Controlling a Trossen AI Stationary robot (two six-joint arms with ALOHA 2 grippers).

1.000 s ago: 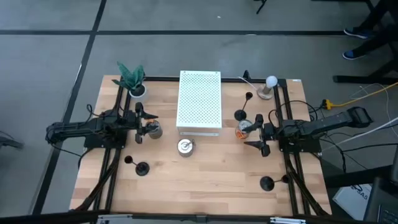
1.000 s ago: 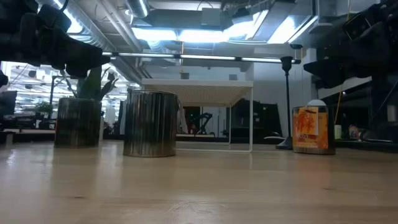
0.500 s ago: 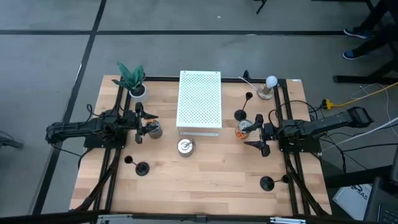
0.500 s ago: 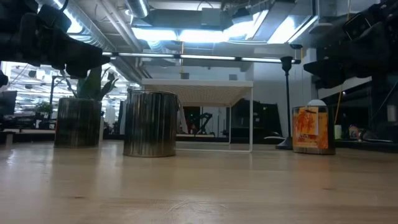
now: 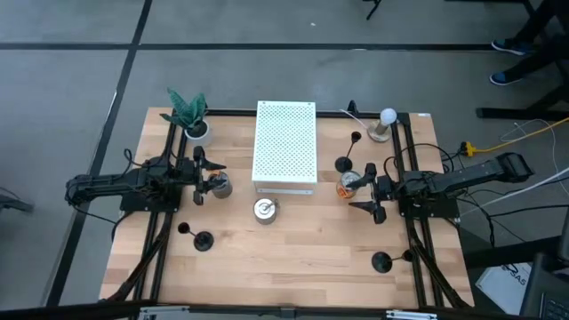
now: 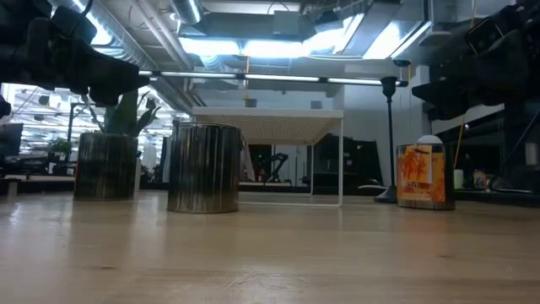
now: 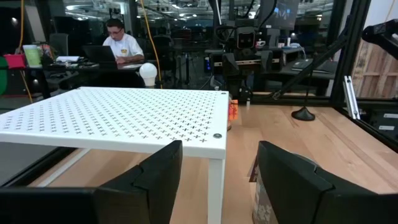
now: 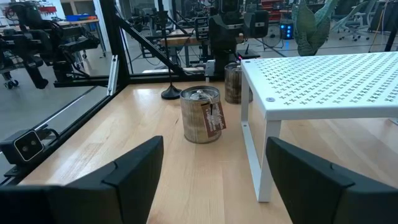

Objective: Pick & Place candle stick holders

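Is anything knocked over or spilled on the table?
Nothing stands out. The candle stick holders stand upright, apart from each other; the silver tins and white shelf sit straight; no spill shows on the table.

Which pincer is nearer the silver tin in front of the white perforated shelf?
Left. The left pincer sits closer to the silver tin; the right pincer lies farther off on its other side.
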